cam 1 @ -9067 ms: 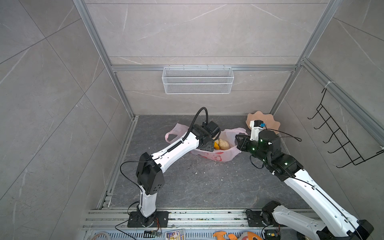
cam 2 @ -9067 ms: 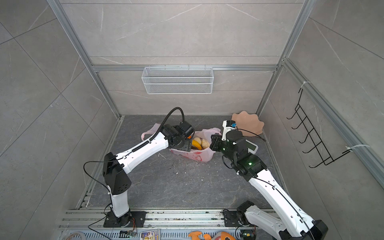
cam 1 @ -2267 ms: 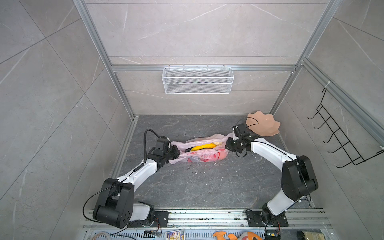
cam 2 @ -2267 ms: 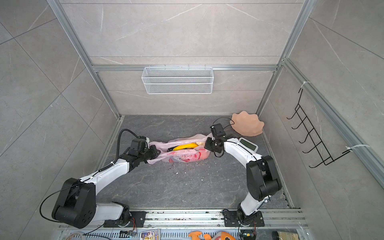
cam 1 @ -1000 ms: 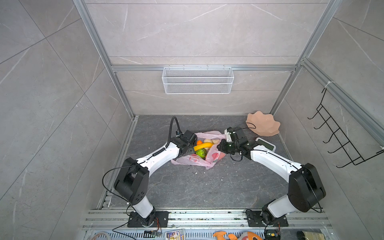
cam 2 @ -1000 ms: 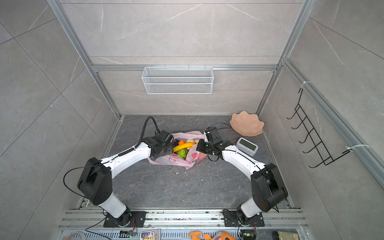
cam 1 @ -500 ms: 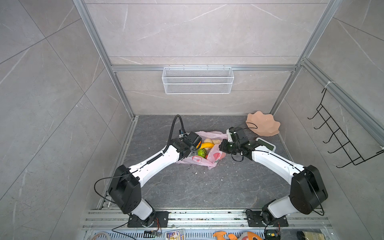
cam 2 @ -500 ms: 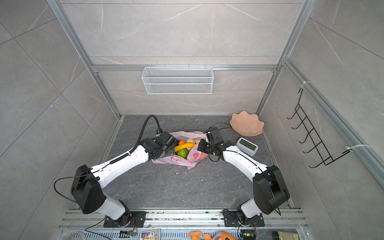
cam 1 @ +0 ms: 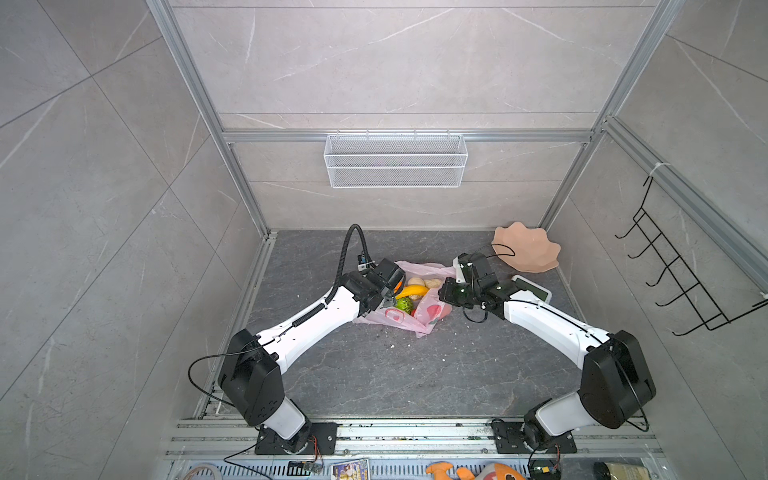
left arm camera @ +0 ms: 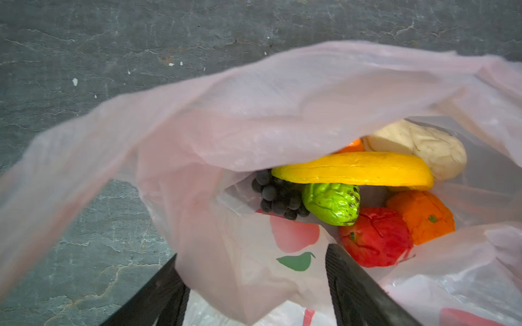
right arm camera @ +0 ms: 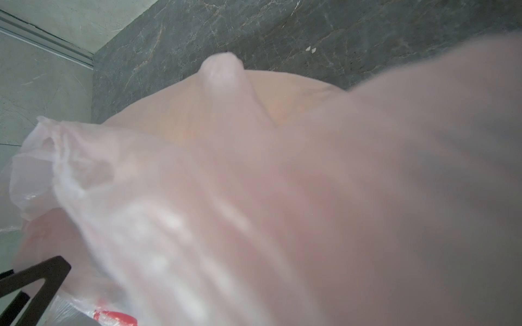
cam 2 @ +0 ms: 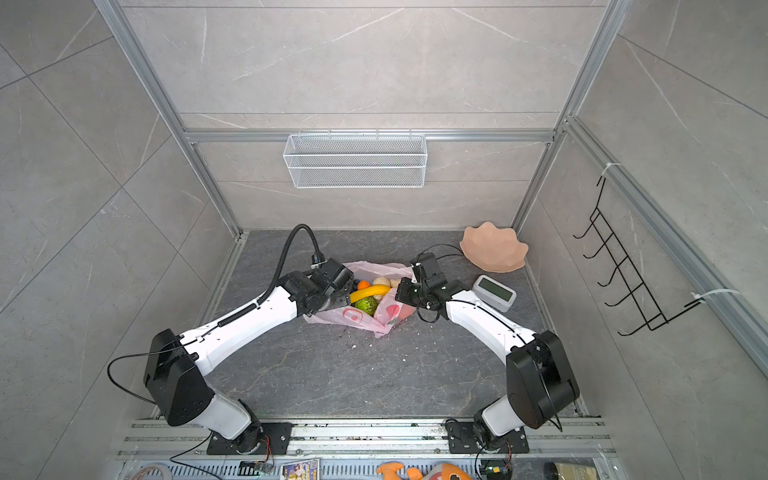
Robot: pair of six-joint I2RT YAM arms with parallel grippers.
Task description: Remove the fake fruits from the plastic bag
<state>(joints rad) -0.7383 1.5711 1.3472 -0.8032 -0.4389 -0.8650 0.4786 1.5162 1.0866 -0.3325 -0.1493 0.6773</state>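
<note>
Plastic bag (cam 1: 395, 322) lies on surface (cam 1: 374, 374) btwn both hands. R hand (cam 1: 446, 291) is clamped on its rim. L hand (left arm camera: 252, 254) is at the mouth, jaws wide apart, film draped btwn. Fake fruits sit in the bag just ahead of L hand: banana (left arm camera: 353, 169), cream lump (left arm camera: 418, 146), apple (left arm camera: 375, 237), tangerine (left arm camera: 421, 217), green piece (left arm camera: 332, 203), grapes (left arm camera: 279, 194).

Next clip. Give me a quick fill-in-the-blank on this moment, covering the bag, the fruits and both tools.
1. The yellow banana lies ___ the plastic bag.
2. The left tool has its jaws ___ over the bag's rim.
3. The right tool is ___ on the bag's edge.
4. Next to the red apple lies an ___ tangerine.
Missing words: inside; open; shut; orange.
</note>
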